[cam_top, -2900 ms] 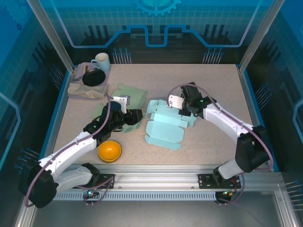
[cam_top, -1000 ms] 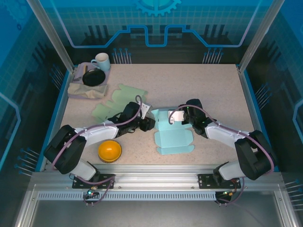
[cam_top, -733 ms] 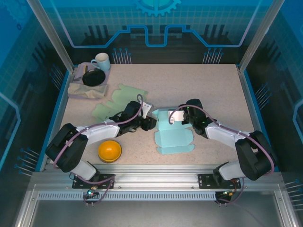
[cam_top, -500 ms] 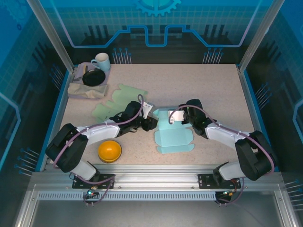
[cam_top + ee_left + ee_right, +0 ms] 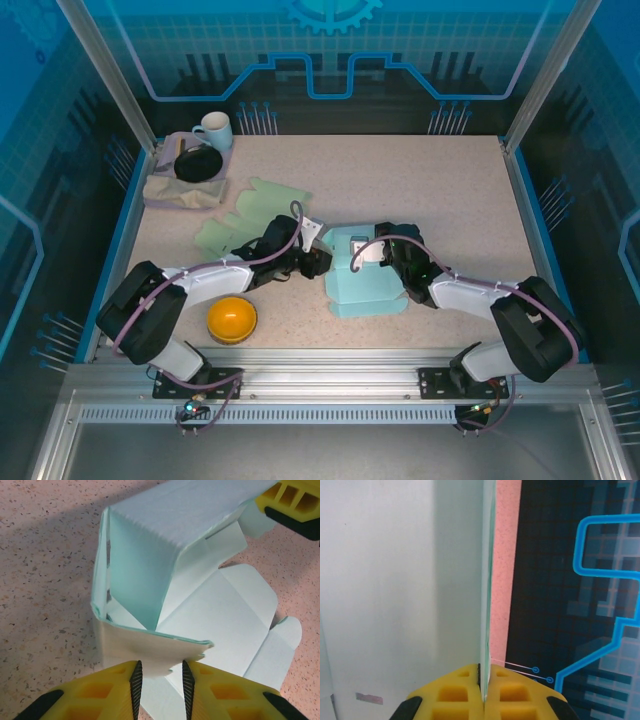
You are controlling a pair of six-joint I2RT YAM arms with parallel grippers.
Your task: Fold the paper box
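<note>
Table [image 5: 450, 190]: speckled beige top.

Paper box [image 5: 362, 285]: pale teal, at the table's centre between the two arms. It is now partly erected, with one panel standing upright. Its other flaps are spread on the table.

Green card sheets [image 5: 262, 205]: flat, left of centre, unchanged.

Right gripper [image 5: 484, 672]: clenched on the thin edge of the box's raised panel, and hardly shifted from before.

Left gripper [image 5: 159, 667]: jaws narrower than a second ago but apart. A flap of the box's near wall lies between them, unpinched.

Orange dome [image 5: 231, 319]: near left, unmoved.

Mug [image 5: 213, 130]: far left corner.
</note>
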